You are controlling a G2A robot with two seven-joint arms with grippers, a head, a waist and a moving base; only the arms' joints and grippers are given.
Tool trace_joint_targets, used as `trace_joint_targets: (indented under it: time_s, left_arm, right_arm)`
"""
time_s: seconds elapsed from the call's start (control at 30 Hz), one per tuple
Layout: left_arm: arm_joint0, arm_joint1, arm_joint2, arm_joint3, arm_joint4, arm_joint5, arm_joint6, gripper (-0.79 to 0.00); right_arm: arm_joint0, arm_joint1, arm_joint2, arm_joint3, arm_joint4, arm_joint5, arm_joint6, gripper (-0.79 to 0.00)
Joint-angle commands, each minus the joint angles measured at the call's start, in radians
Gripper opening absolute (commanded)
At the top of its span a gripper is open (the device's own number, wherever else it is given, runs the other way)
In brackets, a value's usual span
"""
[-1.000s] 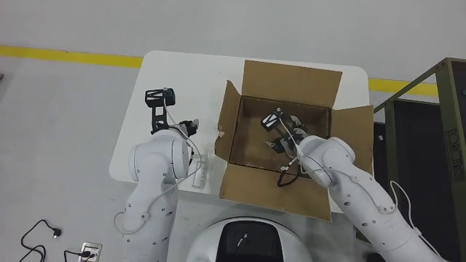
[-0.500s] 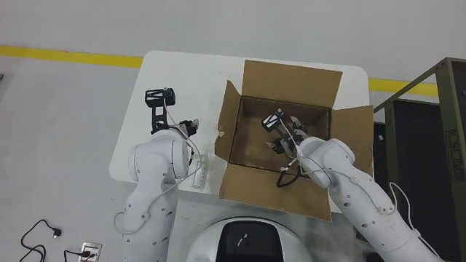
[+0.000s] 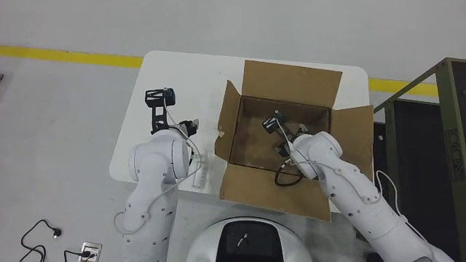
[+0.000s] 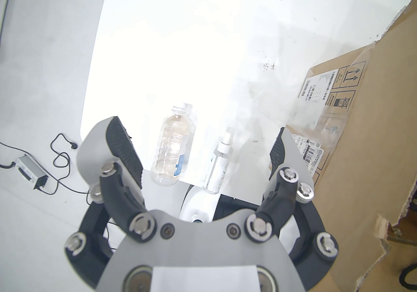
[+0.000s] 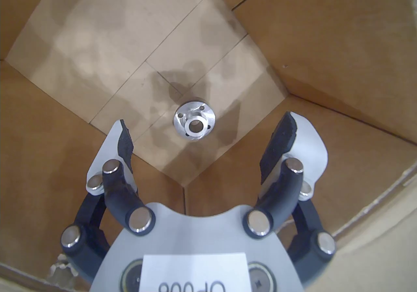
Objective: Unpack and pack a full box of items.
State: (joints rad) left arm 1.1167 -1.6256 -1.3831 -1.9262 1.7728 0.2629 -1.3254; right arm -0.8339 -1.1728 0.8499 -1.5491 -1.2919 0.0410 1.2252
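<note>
Box floor (image 5: pixel 97 45), metal flange (image 5: pixel 194 122) below the spread right gripper (image 5: pixel 206 122)

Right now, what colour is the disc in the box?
The disc is silver; clearest in right wrist view.

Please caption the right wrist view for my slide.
Open right claw over a metal flange inside the cardboard box.

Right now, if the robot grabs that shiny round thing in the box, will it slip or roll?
The metal hub looks solid, so probably stiff and heavy for its size. It lies flat on the box floor, so rolling seems unlikely. Its polished rim may slip between the fingers.
</note>
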Motion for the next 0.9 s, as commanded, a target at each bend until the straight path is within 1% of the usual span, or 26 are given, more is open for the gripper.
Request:
trace_joint_targets:
  time_s: [0.0, 0.07, 0.13, 0.2, 0.27, 0.3, 0.33, 0.4, 0.47, 0.53, 0.6, 0.73, 0.87]
  left_arm:
    - [0.0, 0.0, 0.0, 0.0, 0.0, 0.0, 0.0, 0.0]
    - [0.0, 0.0, 0.0, 0.0, 0.0, 0.0, 0.0, 0.0]
    - [0.0, 0.0, 0.0, 0.0, 0.0, 0.0, 0.0, 0.0]
    - [0.0, 0.0, 0.0, 0.0, 0.0, 0.0, 0.0, 0.0]
    - [0.0, 0.0, 0.0, 0.0, 0.0, 0.0, 0.0, 0.0]
    - [0.0, 0.0, 0.0, 0.0, 0.0, 0.0, 0.0, 0.0]
    - [0.0, 0.0, 0.0, 0.0, 0.0, 0.0, 0.0, 0.0]
    - [0.0, 0.0, 0.0, 0.0, 0.0, 0.0, 0.0, 0.0]
    - [0.0, 0.0, 0.0, 0.0, 0.0, 0.0, 0.0, 0.0]
    - [0.0, 0.0, 0.0, 0.0, 0.0, 0.0, 0.0, 0.0]
    - [0.0, 0.0, 0.0, 0.0, 0.0, 0.0, 0.0, 0.0]
    - [0.0, 0.0, 0.0, 0.0, 0.0, 0.0, 0.0, 0.0]
    - [0.0, 0.0, 0.0, 0.0, 0.0, 0.0, 0.0, 0.0]
  right_arm:
    - [0.01, -0.008, -0.012, 0.012, 0.0, 0.012, 0.014, -0.058]
    - [0.015, -0.015, -0.021, 0.028, -0.003, 0.02, 0.015, -0.065]
    - [0.018, -0.021, -0.029, 0.047, -0.004, 0.024, 0.009, -0.095]
    - [0.022, -0.027, -0.036, 0.074, -0.003, 0.024, 0.003, -0.16]
    - [0.025, -0.034, -0.041, 0.101, 0.001, 0.029, -0.003, -0.179]
    - [0.029, -0.038, -0.045, 0.116, 0.006, 0.022, -0.004, -0.219]
    - [0.036, -0.042, -0.052, 0.132, -0.001, 0.016, -0.004, -0.28]
    - [0.041, -0.047, -0.057, 0.144, -0.004, 0.019, -0.01, -0.268]
    - [0.045, -0.052, -0.054, 0.156, -0.002, 0.024, -0.011, -0.32]
    - [0.046, -0.055, -0.049, 0.162, 0.0, 0.024, -0.013, -0.32]
    - [0.047, -0.057, -0.05, 0.166, -0.015, 0.022, -0.006, -0.394]
    - [0.046, -0.061, -0.04, 0.17, -0.024, 0.023, -0.003, -0.416]
    - [0.037, -0.064, -0.033, 0.173, -0.03, 0.013, 0.001, -0.416]
